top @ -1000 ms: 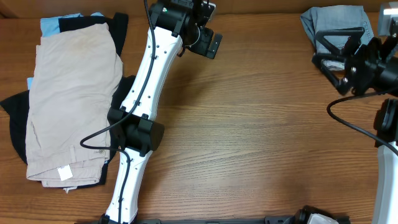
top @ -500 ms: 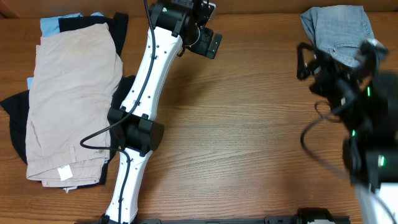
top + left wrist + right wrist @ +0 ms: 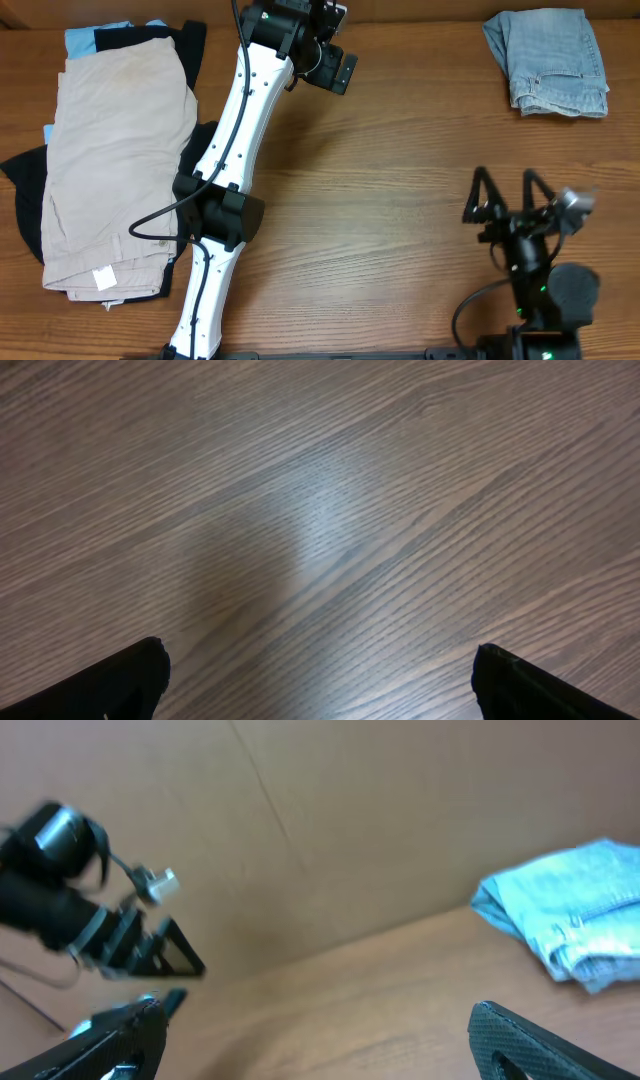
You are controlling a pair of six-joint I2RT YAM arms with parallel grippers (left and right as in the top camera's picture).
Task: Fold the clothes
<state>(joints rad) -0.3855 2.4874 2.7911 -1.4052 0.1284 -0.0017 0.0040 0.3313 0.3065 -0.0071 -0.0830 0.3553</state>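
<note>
Folded denim shorts [image 3: 547, 62] lie in the far right corner, seemingly finished and parked clear, so the right gripper [image 3: 505, 178] moves wide and empty toward the near edge, the left gripper [image 3: 320, 665] wide over bare tabletop [image 3: 320, 510] near the left-edge pile [image 3: 115, 160]

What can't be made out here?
- Overhead: beige shorts hide most of the black garment and sky-blue garment beneath.
- Right wrist: blurred; denim shorts cut by the right edge.
- Left wrist: left hand fingertips cut by the bottom edge.
</note>
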